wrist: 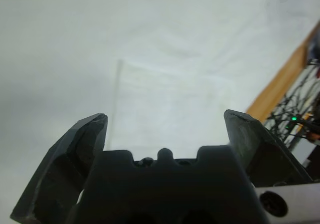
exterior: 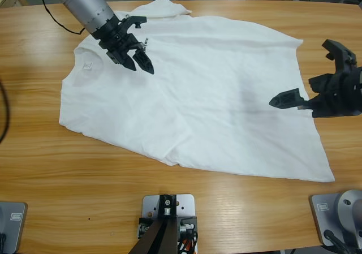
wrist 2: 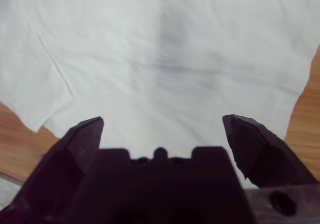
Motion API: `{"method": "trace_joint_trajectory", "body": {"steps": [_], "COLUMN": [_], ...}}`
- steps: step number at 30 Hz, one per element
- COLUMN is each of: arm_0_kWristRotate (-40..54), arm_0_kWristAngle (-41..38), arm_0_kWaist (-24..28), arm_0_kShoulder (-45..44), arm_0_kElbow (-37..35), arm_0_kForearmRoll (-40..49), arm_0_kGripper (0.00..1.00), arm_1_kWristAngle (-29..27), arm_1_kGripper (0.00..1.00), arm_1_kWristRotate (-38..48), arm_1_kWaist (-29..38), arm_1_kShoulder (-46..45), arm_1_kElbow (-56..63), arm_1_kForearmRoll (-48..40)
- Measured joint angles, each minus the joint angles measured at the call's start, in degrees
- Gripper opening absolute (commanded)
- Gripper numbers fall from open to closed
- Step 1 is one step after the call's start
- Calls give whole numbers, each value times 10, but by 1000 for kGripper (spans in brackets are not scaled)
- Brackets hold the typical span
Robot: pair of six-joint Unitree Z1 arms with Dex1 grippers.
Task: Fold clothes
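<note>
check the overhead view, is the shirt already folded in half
No, the T-shirt lies spread flat across the table, with no fold across its body.

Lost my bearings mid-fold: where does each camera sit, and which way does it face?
High: fixed above the table, looking down on the T-shirt; left gripper and right gripper both show.
Left wrist: on the left arm, looking along its open jaws over white cloth toward a table edge.
Right wrist: on the right arm, open jaws facing the shirt's shadowed middle.
Shared: all views show the T-shirt.
</note>
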Motion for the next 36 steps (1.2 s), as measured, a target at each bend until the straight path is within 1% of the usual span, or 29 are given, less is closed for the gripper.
{"method": "trace_joint_trajectory", "body": {"steps": [3,6,10,19,26,36], "arm_0_kWristRotate": [0,0,0,1,1,5], "arm_0_kWristAngle": [26,46,62,97,102,109], "arm_0_kWaist": [0,-7,-23,-37,-55,-63], "arm_0_kShoulder": [34,58,68,71,77,78], "arm_0_kElbow": [-48,-66,-68,-70,-83,-84], "arm_0_kForearmRoll": [45,71,87,96,104,114], "arm_0_kGripper": [913,908,908,908,908,898], "arm_1_kWristAngle": [0,2,5,6,6,6], "arm_1_kGripper": [1000,1000,1000,1000,1000,1000], "arm_1_kWristRotate": [0,0,0,0,0,0], "arm_1_kWaist": [0,0,0,0,0,0], "arm_1_kShoulder": [9,25,39,50,50,50], "arm_1_kElbow": [9,14,17,27,34,38], "arm_1_kForearmRoll": [-17,-31,-44,-57,-65,-71]}}
